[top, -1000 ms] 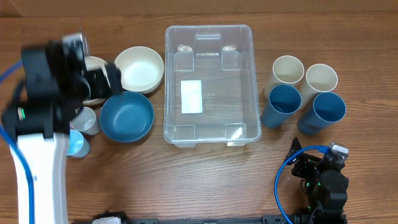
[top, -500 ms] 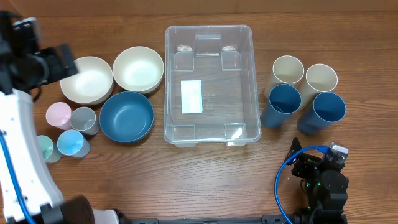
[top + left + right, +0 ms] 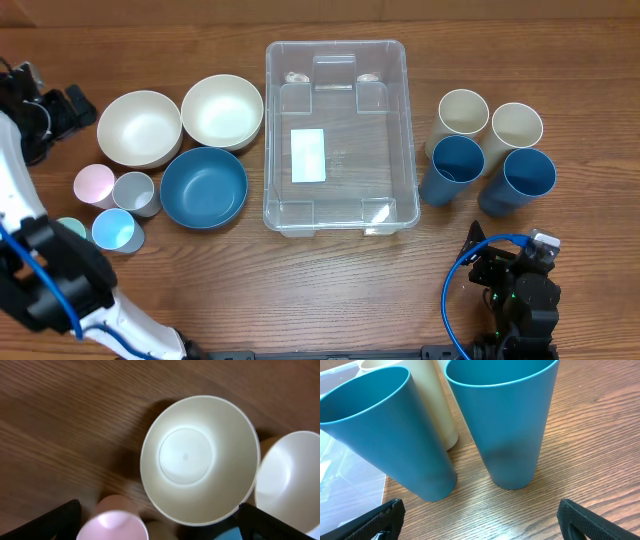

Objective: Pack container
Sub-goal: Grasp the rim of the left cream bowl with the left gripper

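Swung leftward, left tool [image 3: 162, 517] gapes like right tool [image 3: 480, 517]; container [image 3: 337, 60] white label [image 3: 308, 155] looks blank.

worktop [image 3: 330, 285] is medium-brown wood grain, with the grain running left-right in overhead. it fills nearly the whole frame. a pale tan strip [image 3: 200, 10] runs along the far edge; can't tell if it's wall or board. light is soft and even from above, shadows short and faint. slight sheen on the wood in right wrist view.
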`<state>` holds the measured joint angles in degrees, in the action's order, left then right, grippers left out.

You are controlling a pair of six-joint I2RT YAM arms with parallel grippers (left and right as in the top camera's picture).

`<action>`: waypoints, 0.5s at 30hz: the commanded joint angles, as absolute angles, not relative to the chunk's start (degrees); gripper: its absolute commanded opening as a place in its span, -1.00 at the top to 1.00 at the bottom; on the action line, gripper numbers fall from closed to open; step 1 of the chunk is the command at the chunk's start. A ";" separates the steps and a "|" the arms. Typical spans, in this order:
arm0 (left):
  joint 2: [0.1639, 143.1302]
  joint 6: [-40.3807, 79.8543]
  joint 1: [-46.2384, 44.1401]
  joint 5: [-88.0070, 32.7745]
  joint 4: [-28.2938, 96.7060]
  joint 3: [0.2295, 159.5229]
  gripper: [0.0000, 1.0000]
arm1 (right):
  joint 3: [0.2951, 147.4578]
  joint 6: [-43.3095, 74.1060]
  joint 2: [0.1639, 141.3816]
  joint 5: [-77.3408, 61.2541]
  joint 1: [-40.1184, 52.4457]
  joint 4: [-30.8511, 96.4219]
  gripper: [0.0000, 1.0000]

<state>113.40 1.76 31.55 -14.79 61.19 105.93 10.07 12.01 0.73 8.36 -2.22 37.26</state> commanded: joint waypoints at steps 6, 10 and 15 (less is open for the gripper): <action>126.37 -1.34 31.48 -17.91 56.95 106.94 -0.82 | 9.15 12.36 0.19 8.71 -2.37 37.52 -1.00; 129.62 -1.78 31.51 -19.62 53.80 106.94 -0.51 | 9.15 12.36 0.16 8.71 -2.37 37.52 -1.00; 130.50 -1.52 31.42 -21.65 50.57 106.94 -0.03 | 9.15 12.36 0.16 8.71 -2.37 37.52 -1.00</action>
<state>130.56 -0.49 31.53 -18.28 51.86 105.93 10.07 12.01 0.73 8.34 -2.22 37.26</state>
